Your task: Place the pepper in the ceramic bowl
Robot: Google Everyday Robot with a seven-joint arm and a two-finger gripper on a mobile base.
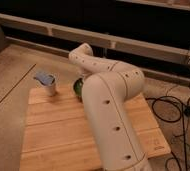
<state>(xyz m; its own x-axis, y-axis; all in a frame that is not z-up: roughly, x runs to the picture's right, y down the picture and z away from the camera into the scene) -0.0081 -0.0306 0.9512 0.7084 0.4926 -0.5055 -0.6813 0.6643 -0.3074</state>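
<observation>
The white arm (110,107) bends over the wooden bench (58,130) and blocks its own far end, so the gripper sits hidden behind the elbow, somewhere above the green ceramic bowl (78,88). Only a sliver of that bowl shows at the arm's left edge, just right of the pale cup (50,89) with its blue cloth (44,78). The pepper is not visible, nor which way its long axis lies; likely it is under the arm by the bowl.

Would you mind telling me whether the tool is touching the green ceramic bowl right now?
Cannot tell. In the camera view the white arm hides the tool and most of the ceramic bowl, behind the arm.
</observation>
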